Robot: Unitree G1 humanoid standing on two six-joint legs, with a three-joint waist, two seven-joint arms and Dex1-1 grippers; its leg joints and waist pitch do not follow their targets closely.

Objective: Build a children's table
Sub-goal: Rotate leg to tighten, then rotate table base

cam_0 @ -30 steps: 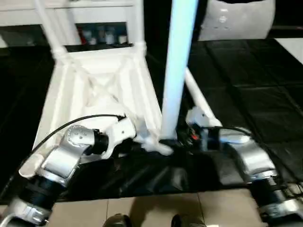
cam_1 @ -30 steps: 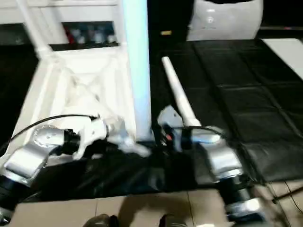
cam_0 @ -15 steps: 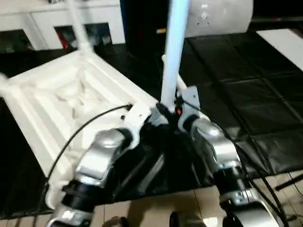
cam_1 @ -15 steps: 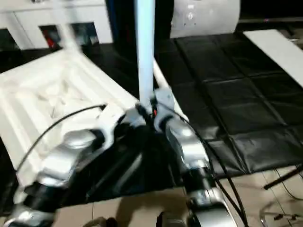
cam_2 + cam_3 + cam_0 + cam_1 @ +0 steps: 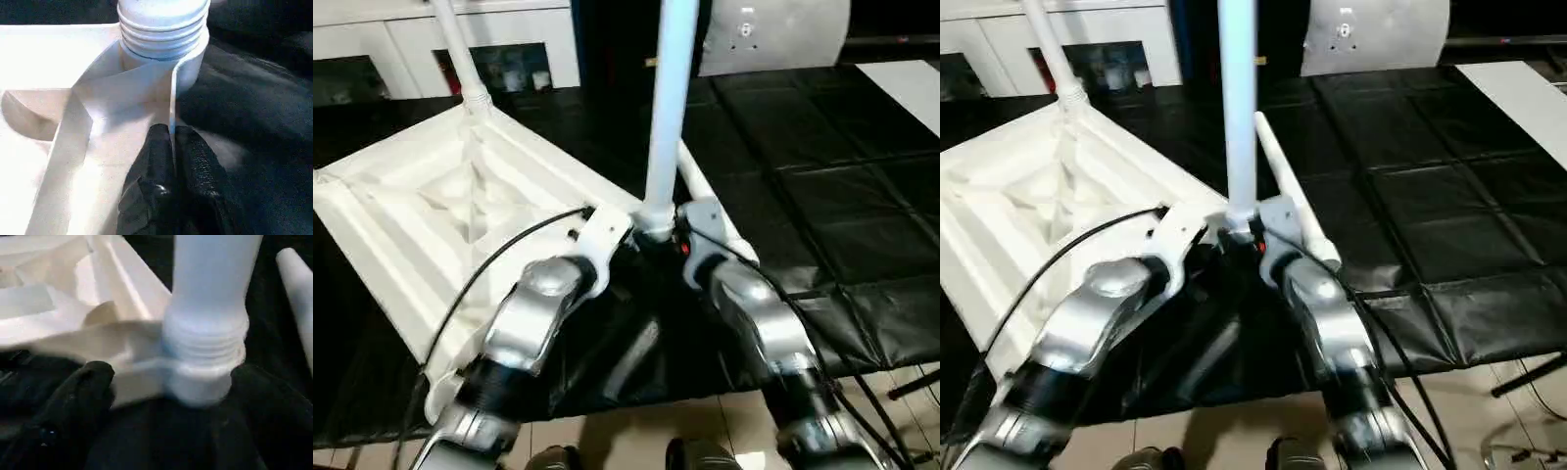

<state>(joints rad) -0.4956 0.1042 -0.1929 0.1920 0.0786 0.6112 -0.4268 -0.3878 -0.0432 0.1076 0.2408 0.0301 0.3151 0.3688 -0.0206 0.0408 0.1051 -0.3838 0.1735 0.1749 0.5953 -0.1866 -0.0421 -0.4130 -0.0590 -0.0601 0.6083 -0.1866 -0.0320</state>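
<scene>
The white table top (image 5: pixel 440 211) lies upside down on the black-covered surface, ribbed underside up. One leg (image 5: pixel 460 54) stands in its far corner. Another leg (image 5: pixel 668 108) stands upright in the right corner socket (image 5: pixel 654 220), its threads showing above the socket (image 5: pixel 164 36). A third leg (image 5: pixel 1288 186) lies loose on the black cover just behind. My left gripper (image 5: pixel 172 134) is shut on the thin rim wall of the table top beside that socket. My right gripper (image 5: pixel 173 374) is open, a finger (image 5: pixel 83 391) on either side of the socket.
White cabinets (image 5: pixel 509 29) and a pale grey box (image 5: pixel 773 34) stand behind the black cover (image 5: pixel 822 147). A white board (image 5: pixel 911 83) lies at the far right. The cover's front edge drops to a tiled floor (image 5: pixel 607 441). A black cable (image 5: pixel 499 264) loops over my left forearm.
Over the last second the table top has swung round on the cover, one corner now pointing left, and my forearms have drawn in together at the right corner socket. The view also shifted.
</scene>
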